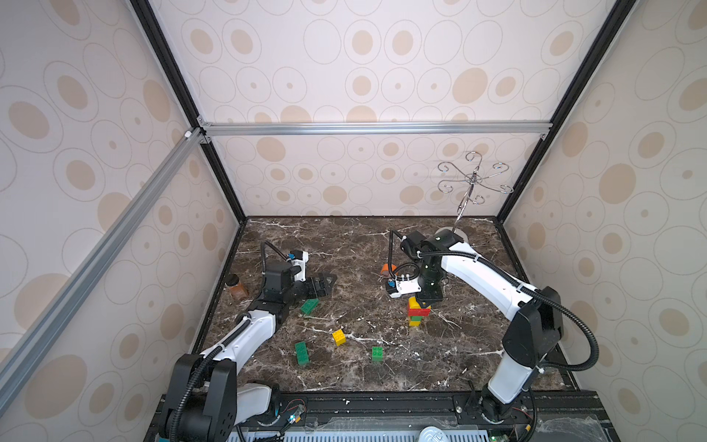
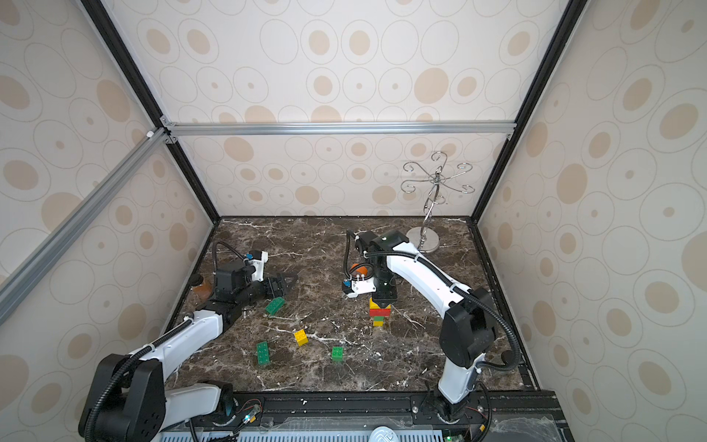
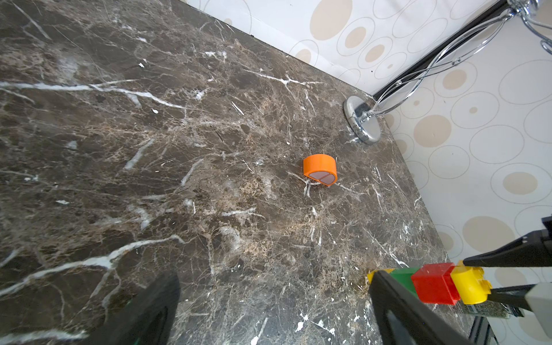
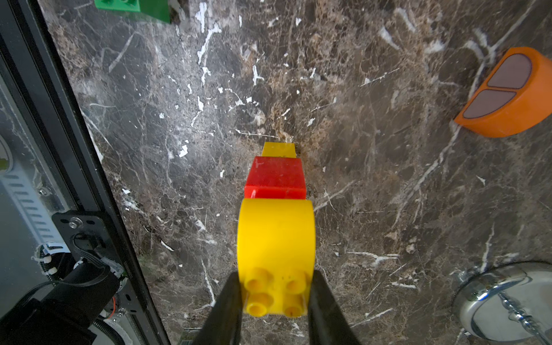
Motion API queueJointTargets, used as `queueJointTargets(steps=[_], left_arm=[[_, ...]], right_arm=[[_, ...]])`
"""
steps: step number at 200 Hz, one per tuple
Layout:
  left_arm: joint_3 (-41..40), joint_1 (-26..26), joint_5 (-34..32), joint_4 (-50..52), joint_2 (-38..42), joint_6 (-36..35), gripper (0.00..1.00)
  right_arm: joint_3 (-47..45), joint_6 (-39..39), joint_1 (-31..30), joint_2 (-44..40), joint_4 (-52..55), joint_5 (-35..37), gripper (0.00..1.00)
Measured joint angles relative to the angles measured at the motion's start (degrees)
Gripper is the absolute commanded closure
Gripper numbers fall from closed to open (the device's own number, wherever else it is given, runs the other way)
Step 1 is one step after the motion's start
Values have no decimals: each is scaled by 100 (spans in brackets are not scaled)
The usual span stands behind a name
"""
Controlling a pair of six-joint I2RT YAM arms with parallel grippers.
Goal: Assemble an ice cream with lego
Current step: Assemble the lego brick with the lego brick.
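Fingers on the right (image 4: 224, 313) clamp a glossy studded yellow dome (image 4: 276, 236); left fingers (image 3: 403, 313) gape above veined marble (image 3: 179, 179).

You have bare dark marble desk (image 2: 317, 264) at its far left corner; the chrome wire hook stand (image 2: 424, 241) blocks its far right corner.

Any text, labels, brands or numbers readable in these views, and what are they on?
None readable. The yellow dome, the stack beneath it and the orange dome show no print. The jar is too small and blurred to tell whether it bears a label.
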State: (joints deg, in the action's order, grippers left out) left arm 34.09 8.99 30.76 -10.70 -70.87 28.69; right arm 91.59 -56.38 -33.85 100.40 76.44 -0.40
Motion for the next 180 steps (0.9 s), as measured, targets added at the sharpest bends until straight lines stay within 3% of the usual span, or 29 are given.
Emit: queueJointTargets(steps=[180], left_arm=[[0, -2, 2, 0, 0, 0, 0]], right_arm=[[-291, 87, -33, 55, -232, 61, 100]])
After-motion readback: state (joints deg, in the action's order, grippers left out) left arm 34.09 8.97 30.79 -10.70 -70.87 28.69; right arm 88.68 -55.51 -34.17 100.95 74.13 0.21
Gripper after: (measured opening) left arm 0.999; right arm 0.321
